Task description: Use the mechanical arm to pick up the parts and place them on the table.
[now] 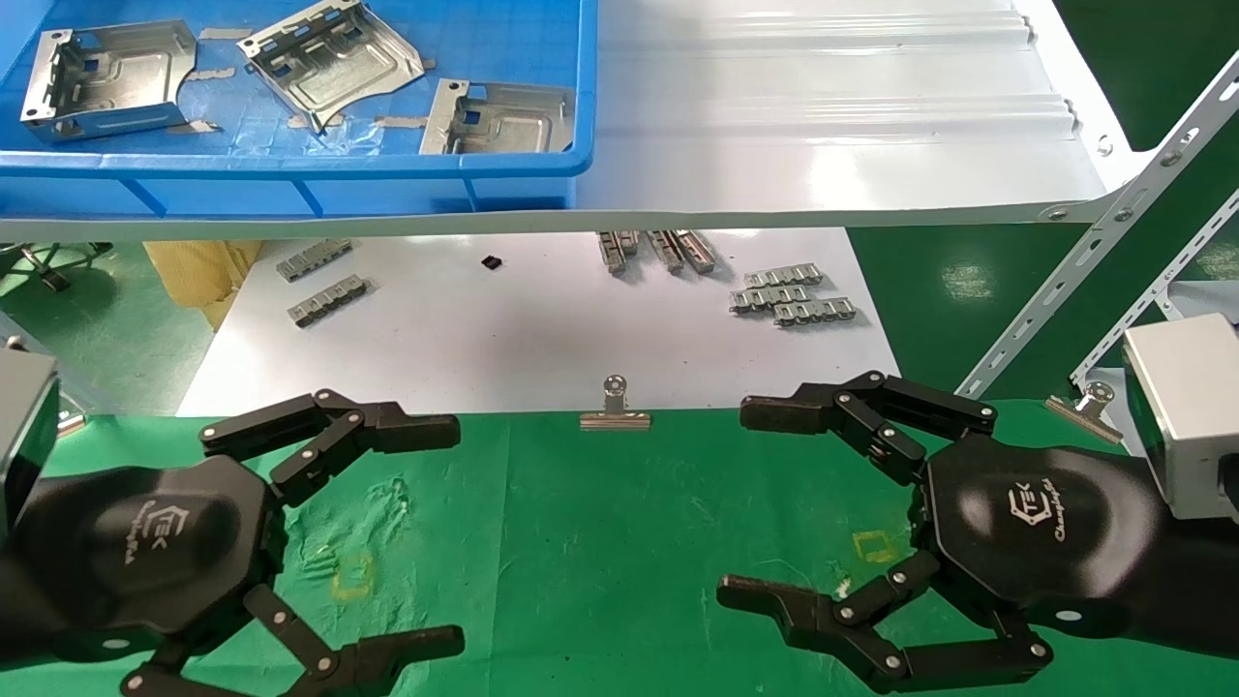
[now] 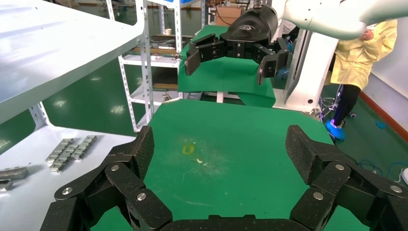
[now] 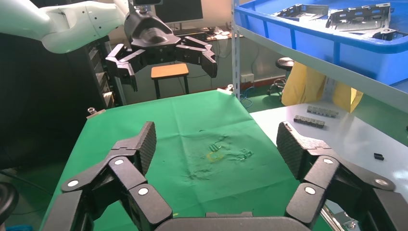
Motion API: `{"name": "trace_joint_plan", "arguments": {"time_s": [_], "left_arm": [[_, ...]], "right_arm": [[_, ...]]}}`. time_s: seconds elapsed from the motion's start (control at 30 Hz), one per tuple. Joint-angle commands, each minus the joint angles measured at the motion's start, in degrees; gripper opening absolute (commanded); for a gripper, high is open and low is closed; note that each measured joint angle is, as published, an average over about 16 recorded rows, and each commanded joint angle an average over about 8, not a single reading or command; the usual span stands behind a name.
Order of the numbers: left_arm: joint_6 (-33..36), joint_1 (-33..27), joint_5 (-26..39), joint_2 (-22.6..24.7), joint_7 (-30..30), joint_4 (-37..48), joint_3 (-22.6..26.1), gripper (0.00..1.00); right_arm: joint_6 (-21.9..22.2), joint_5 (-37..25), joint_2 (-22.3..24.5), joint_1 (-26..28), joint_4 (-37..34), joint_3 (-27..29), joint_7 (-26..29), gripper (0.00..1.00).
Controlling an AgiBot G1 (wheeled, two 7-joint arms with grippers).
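Three shiny silver parts lie in the blue bin on the shelf at the far left; the right wrist view also shows parts. My left gripper hovers open and empty over the near left of the green table. My right gripper hovers open and empty over the near right. The two grippers face each other. Yellow square marks lie on the cloth near each hand.
A white board beyond the cloth carries small grey toothed strips. Silver binder clips grip the cloth's far edge. A white shelf overhangs the board, and a slotted metal upright stands at the right.
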Motion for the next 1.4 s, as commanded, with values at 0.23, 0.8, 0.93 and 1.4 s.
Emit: {"name": "trace_joint_plan", "arguments": {"time_s": [0.23,0.8,0.93,1.4], "left_arm": [[0.0,0.0,0.0,0.0,0.0,0.0,0.0,1.0],[0.0,0.0,0.0,0.0,0.0,0.0,0.0,1.0],[0.0,0.0,0.0,0.0,0.0,0.0,0.0,1.0],[0.0,0.0,0.0,0.0,0.0,0.0,0.0,1.0]], "right_arm": [[0.0,0.0,0.0,0.0,0.0,0.0,0.0,0.0],[0.0,0.0,0.0,0.0,0.0,0.0,0.0,0.0],[0.0,0.0,0.0,0.0,0.0,0.0,0.0,0.0],[0.0,0.0,0.0,0.0,0.0,0.0,0.0,0.0]]}}
